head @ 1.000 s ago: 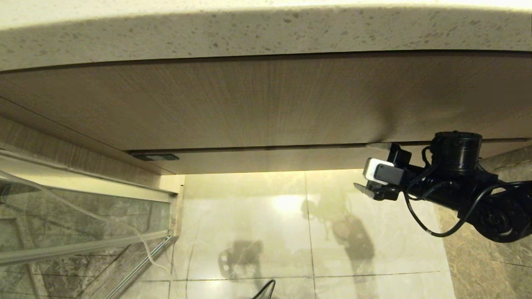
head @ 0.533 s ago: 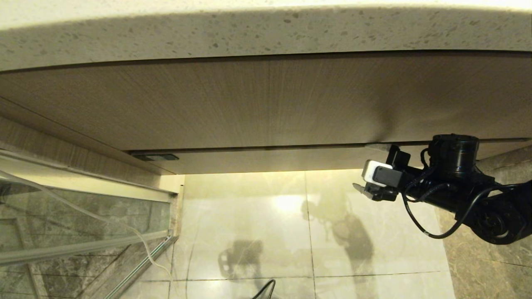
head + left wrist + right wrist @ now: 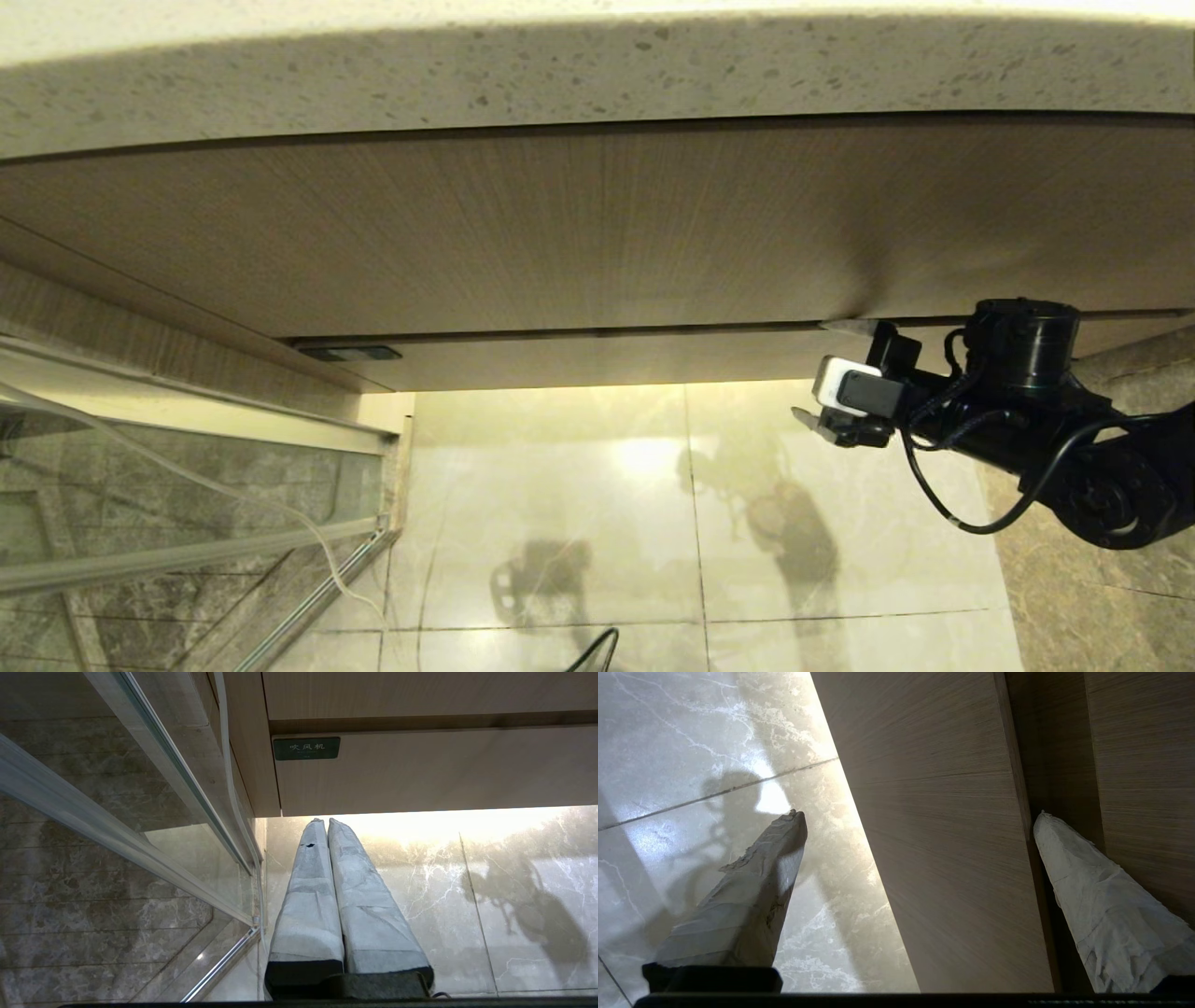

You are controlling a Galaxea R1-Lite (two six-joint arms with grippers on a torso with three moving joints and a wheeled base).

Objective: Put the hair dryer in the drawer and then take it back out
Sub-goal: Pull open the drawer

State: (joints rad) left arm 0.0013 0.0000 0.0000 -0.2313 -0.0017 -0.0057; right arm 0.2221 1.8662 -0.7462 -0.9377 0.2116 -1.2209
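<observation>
Wood-grain drawer (image 3: pixel 597 359), one, right gripper (image 3: pixel 826 373) fingers (image 3: pixel 752 891) spread

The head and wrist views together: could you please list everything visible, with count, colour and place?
countertop: one, speckled beige stone, along the top of the head view.
tall panel: one, wood-grain, under the countertop.
drawer: one, pale wood-grain front, closed, below the tall panel.
label: one, dark green with pale characters, at the drawer front's left end.
glass partition: one, clear with metal frame, on the left.
floor: pale glossy marble tiles below.
hair dryer: none in view.
left gripper: one, grey-wrapped fingers shut, above the floor near the label.
right gripper: one, open, its fingers straddling the drawer front's right part.
</observation>
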